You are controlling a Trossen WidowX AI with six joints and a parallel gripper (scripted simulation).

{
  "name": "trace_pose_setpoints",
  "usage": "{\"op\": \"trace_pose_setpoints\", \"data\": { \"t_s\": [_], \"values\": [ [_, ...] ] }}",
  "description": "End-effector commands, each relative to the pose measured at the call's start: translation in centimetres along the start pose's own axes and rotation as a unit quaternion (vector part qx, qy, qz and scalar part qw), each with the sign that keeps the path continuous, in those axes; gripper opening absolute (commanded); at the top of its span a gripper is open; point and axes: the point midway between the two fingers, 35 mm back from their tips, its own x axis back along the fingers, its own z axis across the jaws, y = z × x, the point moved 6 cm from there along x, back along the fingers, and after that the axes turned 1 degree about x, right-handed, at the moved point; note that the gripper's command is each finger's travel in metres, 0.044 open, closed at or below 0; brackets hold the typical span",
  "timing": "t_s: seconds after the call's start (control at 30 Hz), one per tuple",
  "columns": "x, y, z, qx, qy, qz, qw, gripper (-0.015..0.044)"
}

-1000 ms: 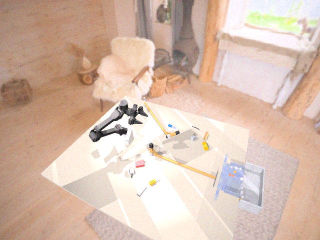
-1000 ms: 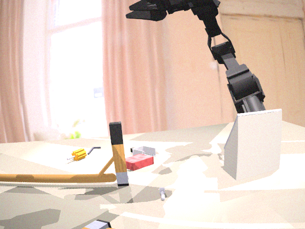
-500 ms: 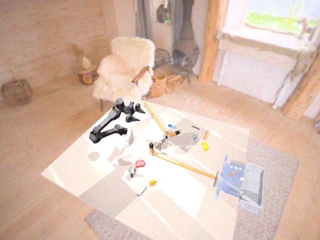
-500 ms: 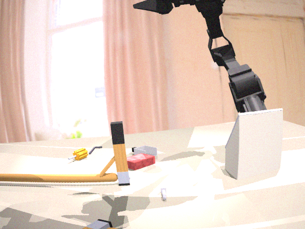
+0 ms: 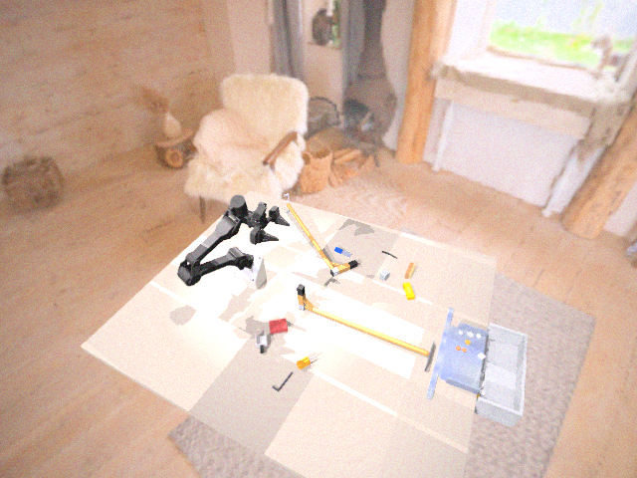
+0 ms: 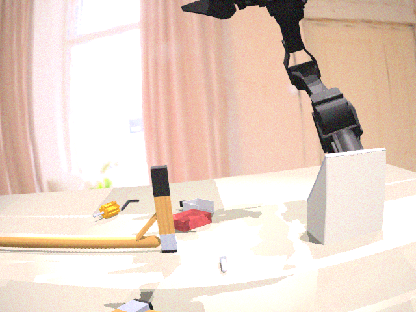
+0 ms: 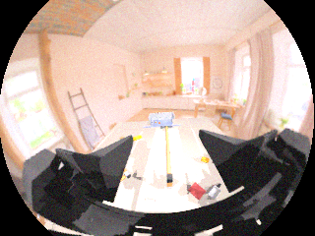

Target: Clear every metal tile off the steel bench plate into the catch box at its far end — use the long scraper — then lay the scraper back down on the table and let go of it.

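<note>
Lying on tbl, scraper [image 5: 367, 329] [image 6: 80, 242] [image 7: 167, 152] below end effector [image 5: 283, 230] [image 7: 165, 136], fingers open, nothing gripped

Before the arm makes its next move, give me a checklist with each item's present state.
1. Black parallel-jaw gripper open and empty: ok.
2. Long yellow-handled scraper lying within reach: ok.
3. Its upright black-tipped grip standing free of other things: ok.
4. Pale blue bench plate cleared of small tiles: not ok.
5. Grey open catch box at the plate's far end: ok.
</note>
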Motion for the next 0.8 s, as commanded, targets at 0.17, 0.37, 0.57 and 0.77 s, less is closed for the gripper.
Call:
{"op": "trace_pose_setpoints", "data": {
  "t_s": [0.17, 0.37, 0.57, 0.77],
  "values": [
    [0.0, 0.0, -0.1, 0.001, -0.002, 0.000, 1.000, 0.0440],
    [-0.7, -0.5, 0.1, 0.005, -0.004, 0.012, 1.000, 0.0440],
    [-2.5, -1.9, 0.4, 0.012, -0.009, 0.042, 0.999, 0.0440],
    [-4.1, -3.4, 0.5, 0.018, -0.014, 0.074, 0.997, 0.0440]
  ]
}}
